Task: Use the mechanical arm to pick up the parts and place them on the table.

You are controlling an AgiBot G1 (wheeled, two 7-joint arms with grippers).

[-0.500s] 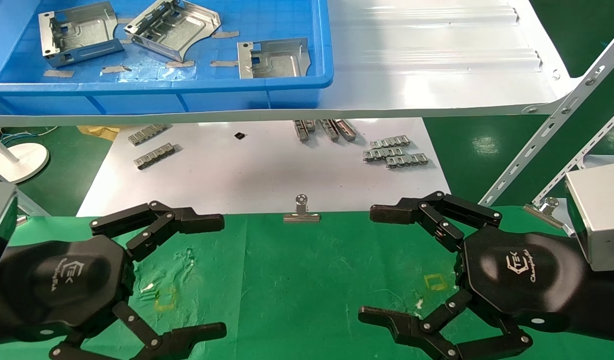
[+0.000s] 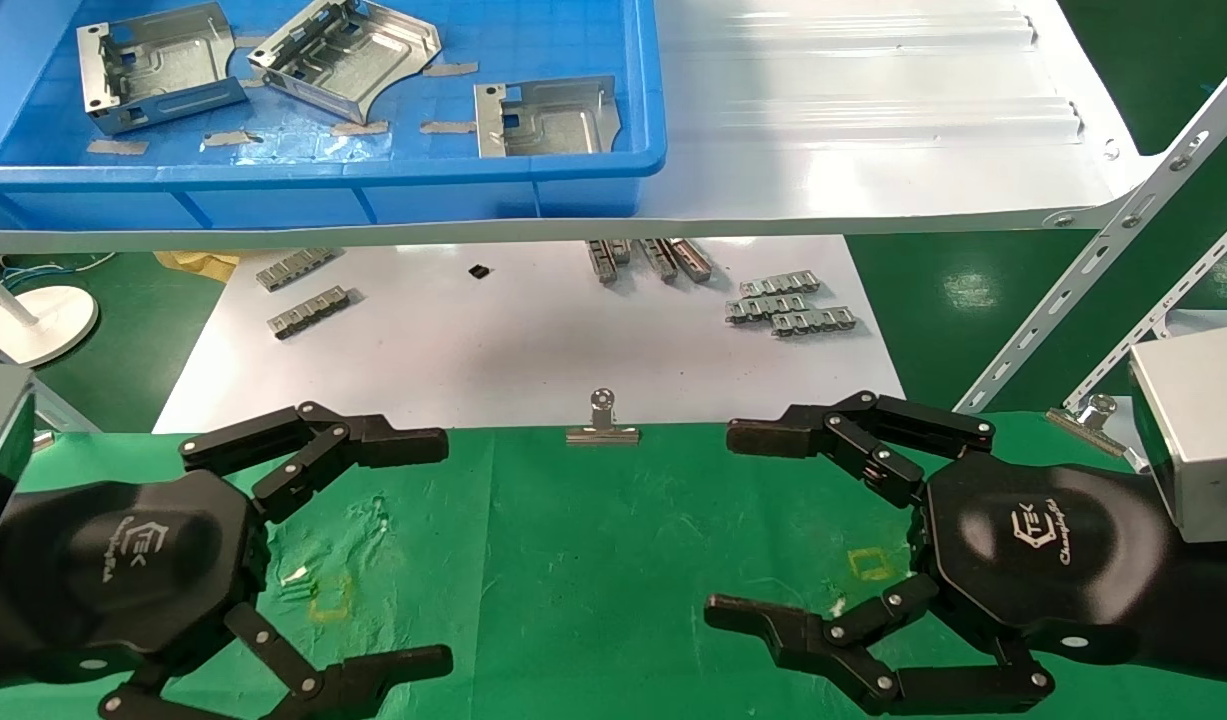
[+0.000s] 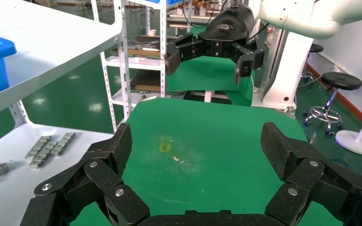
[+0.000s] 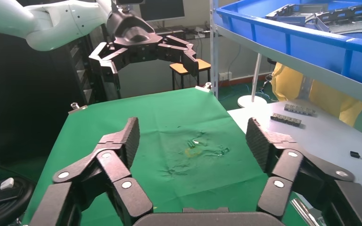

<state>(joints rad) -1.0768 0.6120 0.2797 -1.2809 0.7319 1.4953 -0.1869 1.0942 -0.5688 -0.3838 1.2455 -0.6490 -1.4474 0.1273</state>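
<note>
Over the green table (image 2: 593, 560), nearest the camera: left gripper (image 2: 443, 545) low at the left side, fingers (image 2: 393, 445) spread wide, nothing between them. Right gripper (image 2: 723, 525) opposite at the right side, fingers (image 2: 773, 438) likewise spread wide, holding nothing. Both hovering above wrinkled cloth, facing each other across the middle, well apart. Small yellow square marks (image 2: 870, 563) on the cloth, one near each gripper.

In the left wrist view, own fingers (image 3: 115, 150) open either side of bare cloth (image 3: 202, 141), right gripper (image 3: 207, 56) farther off, open. In the right wrist view, same picture mirrored: own fingers (image 4: 122, 139) wide, left gripper (image 4: 146, 59) beyond, open.

At the cloth's far edge, a silver binder clip (image 2: 602, 425) at centre, second clip (image 2: 1088, 418) at the right beside a grey box (image 2: 1188, 430).

Beyond that, white sheet (image 2: 493, 350) with small grey clip strips: two at the left (image 2: 308, 311), a cluster at the right (image 2: 788, 308), more partly under the shelf edge (image 2: 648, 258). Tiny black piece (image 2: 480, 271) alone on the sheet. White lamp base (image 2: 38, 322) at far left.

Farthest, on the glossy white shelf (image 2: 873, 130): blue bin (image 2: 323, 195) holding three parts (image 2: 548, 118), all silver stamped brackets, one at the left (image 2: 153, 68), one tilted in the middle (image 2: 348, 55), one at the right near the bin's front wall. No part on the table.
</note>
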